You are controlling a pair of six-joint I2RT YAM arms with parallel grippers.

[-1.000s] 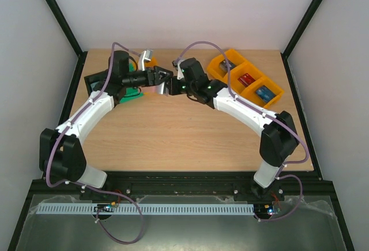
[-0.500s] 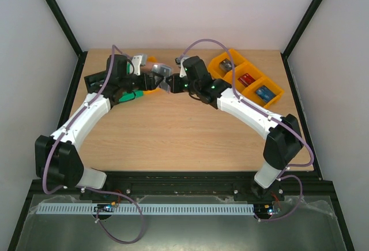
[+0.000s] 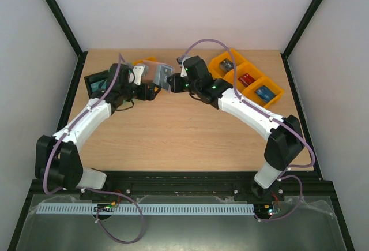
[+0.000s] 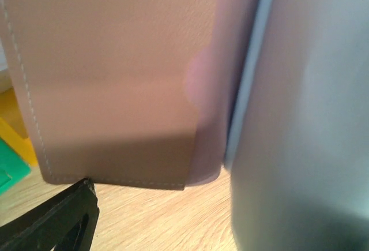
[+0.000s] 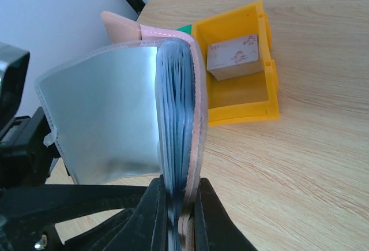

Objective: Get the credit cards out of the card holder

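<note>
Card holder: I see it lifted off the worktop, standing on edge between the two sets of jaws, nearer the right pair.
Right jaws: clenched on the card holder. In my right wrist view both fingers pinch its lower edge, one against the tan-pink cover and the other against the blue inside.
Left jaws: open and drawing away from the holder's tan outer panel, which fills most of my left wrist view. Only one black finger shows, just below the panel's stitched edge, but they are not gripping.
Holder's inside: open above the right jaws. A packed light-blue stack sits in the fold, and a clear sleeve with a grey sheen fans out to the side toward the left jaws.
Credit cards: I cannot tell card edges from pocket edges in that stack.
Yellow bin: on the worktop beyond the right jaws, behind the holder, with a small pale block lying in it.
Orange bin: well apart from both jaws, on the outer side of the right arm. It has three compartments, each with a small item in it.
Green bin: a corner shows near the left jaws, on the worktop beside a yellow edge.
Left arm: reaches inward, but its jaws are backing away from the holder.
</note>
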